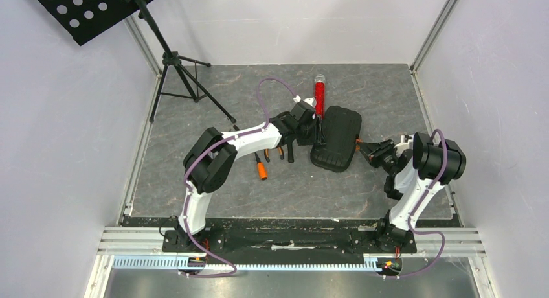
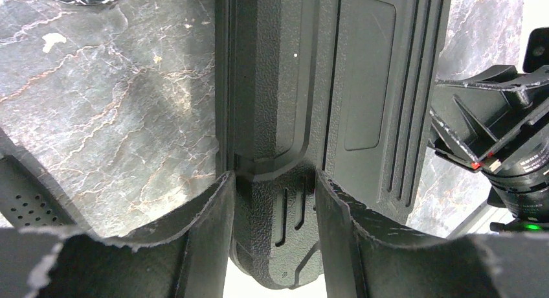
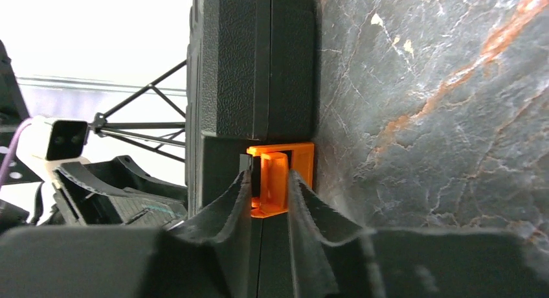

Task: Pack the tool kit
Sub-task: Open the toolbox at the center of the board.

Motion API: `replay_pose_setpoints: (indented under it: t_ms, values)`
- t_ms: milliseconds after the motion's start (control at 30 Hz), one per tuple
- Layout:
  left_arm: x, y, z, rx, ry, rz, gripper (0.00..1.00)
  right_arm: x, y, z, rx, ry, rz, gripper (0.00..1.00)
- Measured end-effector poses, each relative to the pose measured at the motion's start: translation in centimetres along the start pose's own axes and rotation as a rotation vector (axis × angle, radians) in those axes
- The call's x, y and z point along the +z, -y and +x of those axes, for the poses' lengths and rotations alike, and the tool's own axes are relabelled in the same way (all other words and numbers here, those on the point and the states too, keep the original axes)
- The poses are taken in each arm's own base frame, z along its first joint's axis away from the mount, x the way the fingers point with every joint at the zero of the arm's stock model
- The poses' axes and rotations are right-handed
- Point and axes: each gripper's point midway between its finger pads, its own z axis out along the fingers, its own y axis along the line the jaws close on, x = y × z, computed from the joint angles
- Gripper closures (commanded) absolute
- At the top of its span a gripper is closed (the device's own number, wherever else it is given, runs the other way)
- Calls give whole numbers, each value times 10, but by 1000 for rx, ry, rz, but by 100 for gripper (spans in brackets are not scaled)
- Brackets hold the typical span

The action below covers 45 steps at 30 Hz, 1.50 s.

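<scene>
The tool kit's black ribbed case (image 1: 336, 137) lies closed on the grey mat. My left gripper (image 1: 315, 126) is at the case's left edge; in the left wrist view its jaws (image 2: 275, 188) are shut on a textured black block of the case (image 2: 311, 84). My right gripper (image 1: 361, 144) is at the case's right edge. In the right wrist view its jaws (image 3: 268, 176) pinch the orange latch (image 3: 278, 188) on the case's seam (image 3: 252, 65). Loose orange-and-black tools (image 1: 261, 170) lie on the mat under the left arm.
A red cylindrical tube (image 1: 319, 91) lies just behind the case. A black tripod stand (image 1: 181, 71) with a perforated tray stands at the back left. Metal frame rails edge the mat on both sides.
</scene>
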Motion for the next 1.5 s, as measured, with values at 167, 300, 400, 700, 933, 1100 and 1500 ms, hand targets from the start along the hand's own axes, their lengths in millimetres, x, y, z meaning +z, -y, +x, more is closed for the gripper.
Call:
replay_pose_setpoints:
  t_ms: [167, 300, 400, 700, 933, 1100, 1500]
  values:
    - [-2, -3, 1, -9, -3, 2, 47, 2, -5, -4, 72, 14, -23, 100]
    - [-6, -3, 5, -19, -13, 7, 47, 1, -11, -5, 74, 15, -32, 100]
    - [-10, 0, 7, -29, -21, 25, 45, -1, -25, -11, 20, 30, -64, 100]
    - [-27, 9, 25, -94, -62, 83, 27, -4, -74, -40, -338, 29, -55, 100]
    - [-43, 5, 50, -137, -107, 83, 23, -7, -114, -101, -672, 99, 111, 100]
    - [-79, 11, 39, -152, -34, 111, 22, -5, -137, -108, -889, 88, 248, 100]
    - [-174, 7, 0, -114, 205, 89, 22, -6, -140, -62, -1238, -4, 486, 100]
